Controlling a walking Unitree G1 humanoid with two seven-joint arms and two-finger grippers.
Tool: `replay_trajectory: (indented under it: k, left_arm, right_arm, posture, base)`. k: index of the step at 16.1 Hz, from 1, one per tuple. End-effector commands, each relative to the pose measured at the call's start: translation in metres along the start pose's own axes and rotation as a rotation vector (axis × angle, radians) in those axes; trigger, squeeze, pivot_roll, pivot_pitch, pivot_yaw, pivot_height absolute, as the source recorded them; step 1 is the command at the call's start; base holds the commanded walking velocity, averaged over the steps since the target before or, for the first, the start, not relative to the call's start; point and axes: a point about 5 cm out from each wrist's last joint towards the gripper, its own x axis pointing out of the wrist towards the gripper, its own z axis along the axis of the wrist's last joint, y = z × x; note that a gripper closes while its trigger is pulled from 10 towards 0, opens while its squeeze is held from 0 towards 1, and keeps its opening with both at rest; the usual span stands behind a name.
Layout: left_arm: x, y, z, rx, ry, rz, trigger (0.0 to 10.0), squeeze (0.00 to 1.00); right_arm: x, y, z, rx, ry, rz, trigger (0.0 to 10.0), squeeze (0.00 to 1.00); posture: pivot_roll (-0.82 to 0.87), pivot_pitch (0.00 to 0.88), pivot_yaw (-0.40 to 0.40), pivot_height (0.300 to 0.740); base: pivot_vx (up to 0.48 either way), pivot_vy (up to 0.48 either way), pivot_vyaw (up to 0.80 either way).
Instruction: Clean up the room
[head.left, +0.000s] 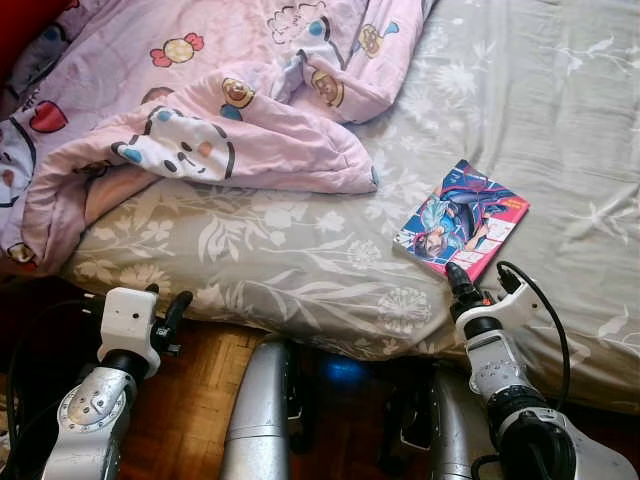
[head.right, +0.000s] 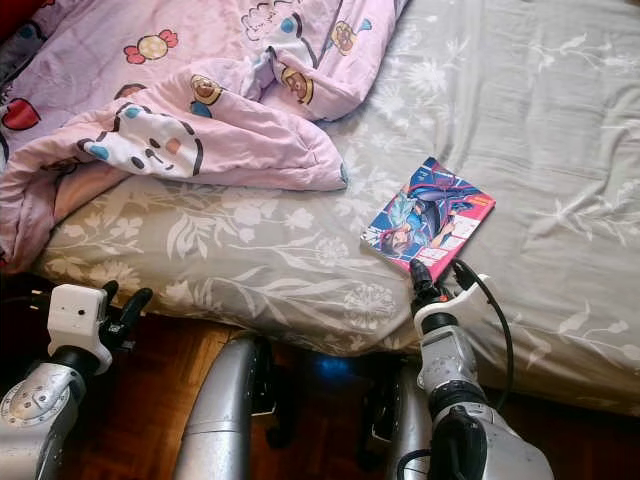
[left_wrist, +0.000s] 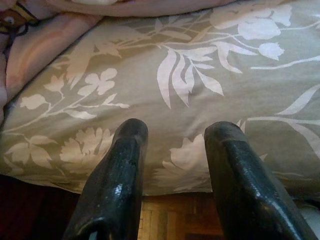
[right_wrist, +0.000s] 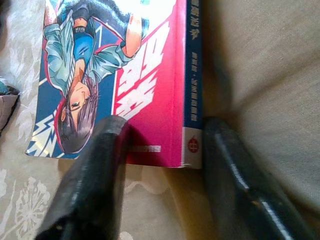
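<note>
Head cam, left to right: pink duvet (head.left: 200, 90) with cartoon prints is bunched across the upper left of the frame, its folded edge lying on the grey floral bedsheet (head.left: 300, 260). Lower left: left tool (head.left: 170, 318) hangs off the bed edge over the wooden parquet floor (head.left: 190, 400), fingers (left_wrist: 117, 175) spread wide with nothing between them; the left wrist cam looks past them at the sheet's leaf pattern and a strip of floor under the bed edge. Bottom centre: the robot's two silver legs (head.left: 260, 410) stand against the bed side. Right of centre: a manga book (head.left: 462, 218) with a blue and pink cover lies flat on the sheet, tilted diagonally, well apart from the duvet. Lower right: right tool (head.left: 480, 285) sits at the book's near corner, just over the bed edge. In the right wrist cam its fingers (right_wrist: 95, 175) are spread wide, straddling the book's near end: one finger overlaps the cover's lower edge, the other sits on the bare sheet just beside the spine. Jaws aren't closed on the book, and I can't tell whether that finger actually touches the cover. A black cable (head.left: 545, 310) loops off the right wrist.
</note>
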Motion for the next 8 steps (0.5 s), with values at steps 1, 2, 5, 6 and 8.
replay_trajectory:
  k: [1, 2, 5, 6, 8]
  left_arm:
    - [-0.0084, 0.0065, -0.0096, -0.006, 0.049, 0.018, 10.0, 0.0]
    - [-0.0082, 0.0062, -0.0096, -0.006, 0.051, 0.018, 10.0, 0.0]
    - [-0.0081, 0.0049, -0.0106, -0.006, 0.057, 0.013, 10.0, 0.0]
    - [-0.0083, 0.0045, -0.0107, -0.007, 0.059, 0.012, 10.0, 0.0]
    - [-0.0076, 0.0044, -0.0109, -0.008, 0.06, 0.013, 10.0, 0.0]
  right_arm:
    - [-0.0034, -0.0001, -0.015, 0.013, 0.052, 0.009, 0.0, 0.0]
    - [-0.0034, -0.0001, -0.0147, 0.01, 0.051, 0.009, 0.0, 0.0]
    - [-0.0009, 0.0056, -0.011, -0.03, 0.038, 0.05, 0.0, 0.0]
    - [-0.0002, 0.0073, -0.0102, -0.037, 0.034, 0.059, 0.0, 0.0]
    - [0.0013, 0.0093, -0.0074, -0.047, 0.023, 0.062, 0.0, 0.0]
  posture:
    - [0.33, 0.515, 0.132, 0.6]
    - [0.33, 0.514, 0.131, 0.6]
    - [0.33, 0.512, 0.132, 0.6]
    - [0.32, 0.511, 0.131, 0.6]
    - [0.32, 0.51, 0.132, 0.6]
  base:
    - [0.0, 0.0, 0.0]
    - [0.0, 0.0, 0.0]
    - [0.0, 0.0, 0.0]
    - [0.0, 0.0, 0.0]
    - [0.0, 0.0, 0.0]
